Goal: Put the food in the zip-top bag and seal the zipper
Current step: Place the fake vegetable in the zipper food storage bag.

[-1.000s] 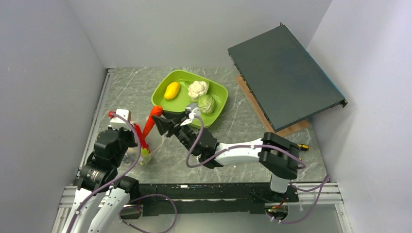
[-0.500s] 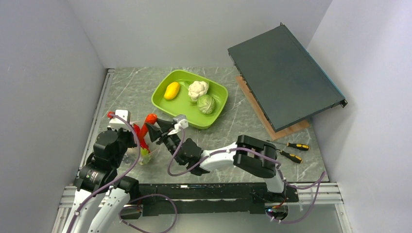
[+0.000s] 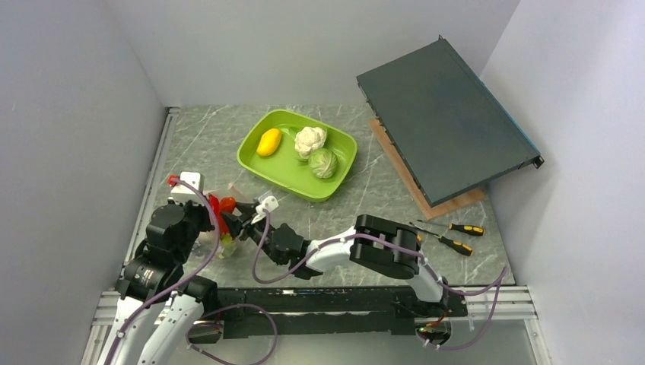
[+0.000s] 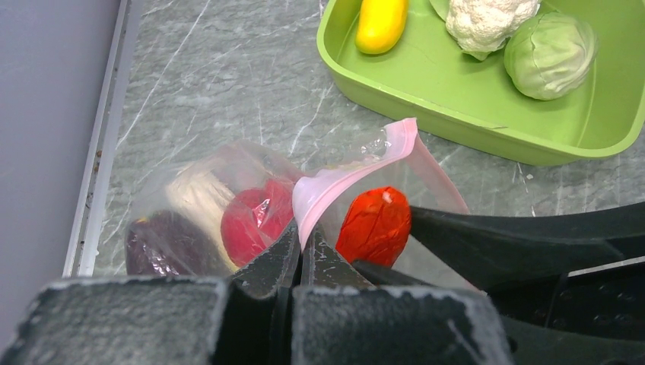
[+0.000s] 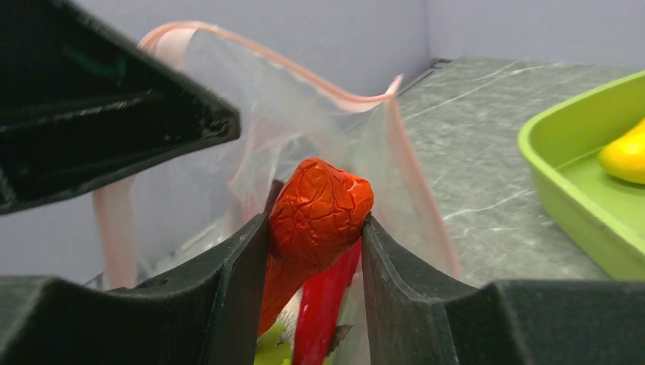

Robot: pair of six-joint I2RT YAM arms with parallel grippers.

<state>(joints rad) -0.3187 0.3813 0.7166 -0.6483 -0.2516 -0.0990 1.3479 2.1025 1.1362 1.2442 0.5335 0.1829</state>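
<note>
Currently the zip-top bag (image 4: 201, 171), lower left in the top view, is held open by the left gripper (image 4: 299, 245) pinched on its pink rim, so the orange carrot (image 5: 319, 201) clamped in the right gripper (image 5: 314, 251) can be lowered through the mouth.

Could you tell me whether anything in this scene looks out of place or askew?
Yes: the dark flat case at far right sits tilted over a wooden board, and two screwdrivers lie beside it; neither suits food bagging.
</note>
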